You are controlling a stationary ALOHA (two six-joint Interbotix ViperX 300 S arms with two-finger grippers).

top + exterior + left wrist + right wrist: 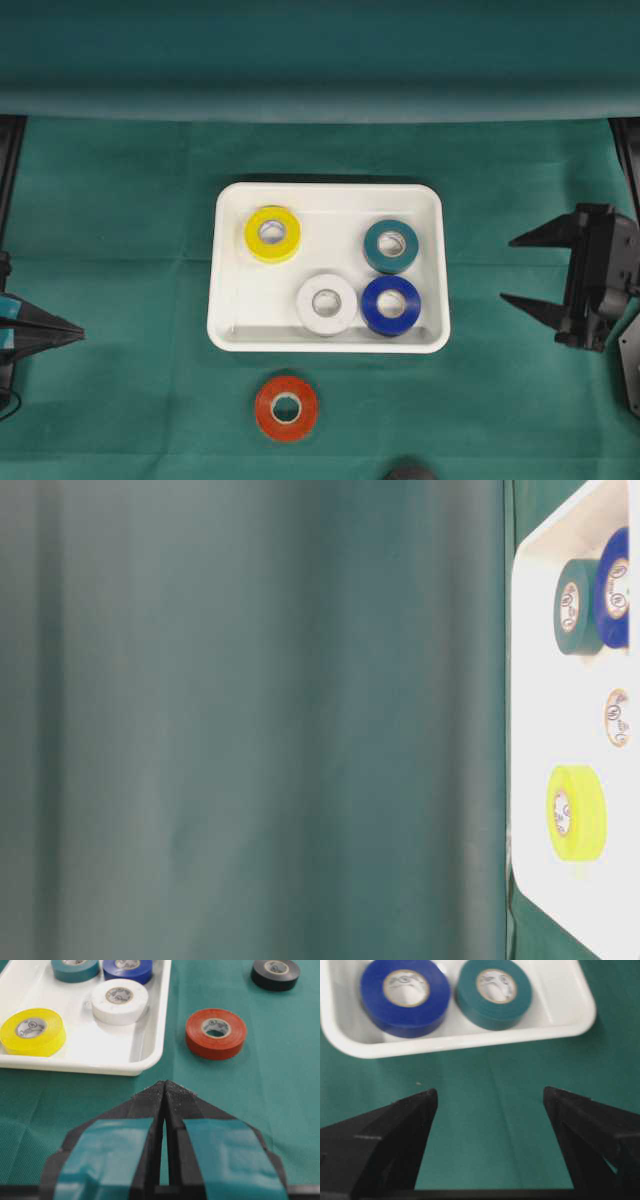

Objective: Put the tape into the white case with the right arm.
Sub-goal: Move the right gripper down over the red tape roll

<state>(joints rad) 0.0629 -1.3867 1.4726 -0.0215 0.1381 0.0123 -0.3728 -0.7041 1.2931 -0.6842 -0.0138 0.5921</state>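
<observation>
The white case (328, 268) is lying in the middle of the green cloth (120, 250), with four rolls being held inside it. The yellow roll (272, 233) is sitting near the far left corner, with bare tray floor around it. The teal roll (391, 246) is sitting near the right rim, and the blue roll (391, 305) is lying just beside it, close to the near right corner. The white roll (327, 304) is resting just beside the blue one, close to the near rim. Open floor is being left along the far rim and in the near left part of the case.

The red tape (286, 408) is lying flat on the cloth outside the case, near its front rim and apart from it, with free cloth on every side. A black roll (275, 973) is seen in the left wrist view, lying on the cloth beyond the red one; in the overhead view only its edge is showing at the bottom border.

The right gripper (528, 270) is being held at the right edge of the cloth, well apart from the case, with its two pointed fingers spread wide and nothing between them. A broad strip of bare cloth is lying between it and the right rim.

The left gripper (75, 331) is parked at the left edge, its blue-banded jaws pressed together and gripping nothing.
</observation>
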